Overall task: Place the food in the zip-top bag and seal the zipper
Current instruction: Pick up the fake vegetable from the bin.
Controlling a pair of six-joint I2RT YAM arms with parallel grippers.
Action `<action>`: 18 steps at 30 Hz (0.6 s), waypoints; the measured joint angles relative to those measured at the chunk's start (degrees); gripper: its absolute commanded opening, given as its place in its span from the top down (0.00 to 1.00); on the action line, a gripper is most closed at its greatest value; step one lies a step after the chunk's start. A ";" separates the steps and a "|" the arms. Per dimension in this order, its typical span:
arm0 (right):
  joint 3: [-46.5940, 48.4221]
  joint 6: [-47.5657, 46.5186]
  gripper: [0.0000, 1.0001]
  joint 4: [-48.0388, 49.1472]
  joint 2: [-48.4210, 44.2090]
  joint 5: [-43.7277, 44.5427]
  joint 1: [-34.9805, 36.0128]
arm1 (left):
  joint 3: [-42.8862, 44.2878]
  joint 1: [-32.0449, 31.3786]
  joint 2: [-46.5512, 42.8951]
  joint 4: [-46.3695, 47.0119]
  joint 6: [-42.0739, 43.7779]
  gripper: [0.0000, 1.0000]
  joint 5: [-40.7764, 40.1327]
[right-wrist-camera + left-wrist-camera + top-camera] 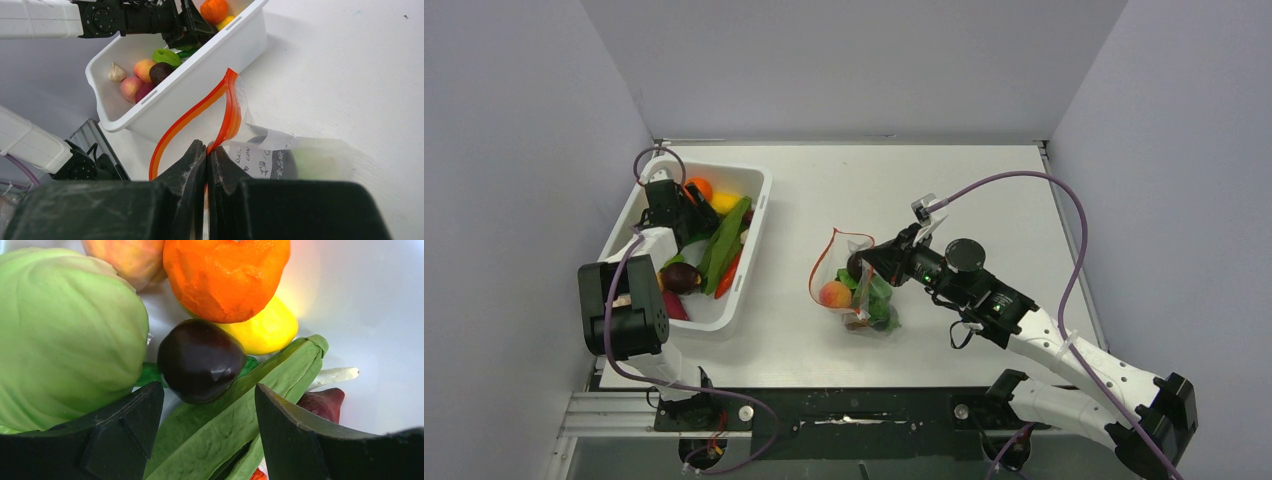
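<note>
The left gripper (206, 402) hangs inside the white bin (759, 215) at the far left of the table (944, 190); its fingers (135, 415) stand apart with nothing between them, tips low over the pile; just beyond the tips lies a dark plum (200, 360), resting on a long green pod (260, 390) that runs between the fingers; a pale green lettuce (60, 330) sits against the plum's left side, an orange (225, 275) lies above it, a yellow piece (265, 330) is tucked under the orange, and a peach (125, 257) shows at the top edge; the right gripper (206, 147) is near the middle of the table, jaws pressed together on the zipper (195, 112) at the mouth of the zip-top bag (310, 160); the red-orange strip loops out from the pinch, so the mouth gapes toward the bin; the bag hangs from the jaws well apart from the bin's right wall, its crinkled body stretching away from the grip; from above, a peach-coloured fruit (835, 294) and a green piece (880, 295) show through the clear plastic, along with something dark I cannot identify.
</note>
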 measured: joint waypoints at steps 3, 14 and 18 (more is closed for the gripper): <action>0.00 -0.02 1.00 0.00 0.00 0.00 0.00 | 0.00 0.00 0.52 0.00 0.02 0.34 0.22; 0.00 0.00 1.00 0.00 0.00 -0.02 0.00 | 1.07 -0.26 2.93 0.15 0.31 0.33 -0.11; 0.00 0.04 1.00 0.00 0.00 0.00 0.00 | 3.21 -0.70 4.48 -0.13 1.29 0.33 -1.16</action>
